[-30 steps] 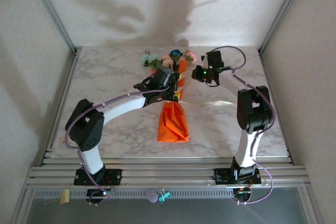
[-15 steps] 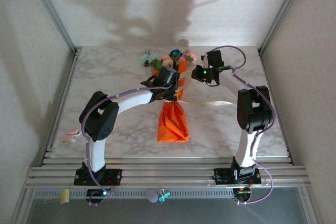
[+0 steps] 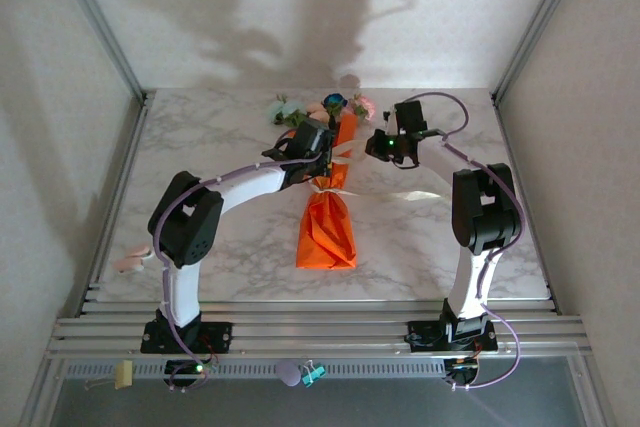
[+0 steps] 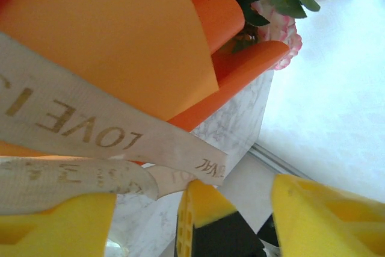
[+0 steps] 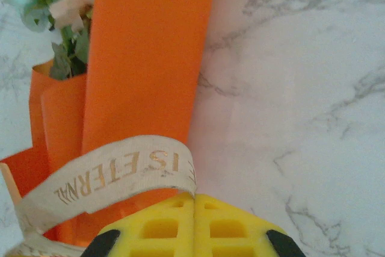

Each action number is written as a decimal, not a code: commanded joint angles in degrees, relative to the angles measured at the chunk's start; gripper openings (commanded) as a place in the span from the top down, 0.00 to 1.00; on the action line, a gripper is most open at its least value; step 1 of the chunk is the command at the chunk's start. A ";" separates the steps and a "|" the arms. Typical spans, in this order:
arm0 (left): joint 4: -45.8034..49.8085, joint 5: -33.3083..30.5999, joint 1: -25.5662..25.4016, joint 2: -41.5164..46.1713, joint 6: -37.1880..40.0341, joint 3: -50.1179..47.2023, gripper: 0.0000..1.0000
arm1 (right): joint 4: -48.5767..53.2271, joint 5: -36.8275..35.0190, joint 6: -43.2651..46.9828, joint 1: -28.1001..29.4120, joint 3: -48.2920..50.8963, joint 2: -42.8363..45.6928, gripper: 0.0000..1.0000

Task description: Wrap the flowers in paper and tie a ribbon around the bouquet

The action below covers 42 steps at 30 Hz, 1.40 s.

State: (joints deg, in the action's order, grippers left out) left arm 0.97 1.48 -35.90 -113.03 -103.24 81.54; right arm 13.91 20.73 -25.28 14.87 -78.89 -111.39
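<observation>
Grey-veined marble table [image 3: 200,147] between pale walls [image 3: 60,197], orange bouquet [image 3: 327,232] mid-table, left gripper [image 4: 189,212] wide, right gripper [image 5: 194,200] tight on ribbon [image 5: 114,176]

Marble-look table [image 3: 190,137]. White textured walls [image 3: 200,7] behind + both sides of it, soft shadows on rear one. Alu frame posts [image 3: 97,22] at its far corners, slotted rails [image 3: 320,332] along near edge.

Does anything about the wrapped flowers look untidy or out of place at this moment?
Yes. The paper is pinched at the ribbon, but near the flowers its edges flare apart in separate flaps, so the wrap looks loose there.
</observation>
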 commanded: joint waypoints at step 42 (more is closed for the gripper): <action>10.46 13.15 -1.37 7.21 10.97 1.41 0.21 | 23.38 -10.12 -41.74 -17.08 8.83 0.54 0.63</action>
State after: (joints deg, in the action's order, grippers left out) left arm 6.20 14.22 -37.04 -107.90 -97.03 80.34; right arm 36.91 7.46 -61.93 -3.60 -70.37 -108.66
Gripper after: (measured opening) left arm 0.790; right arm 0.382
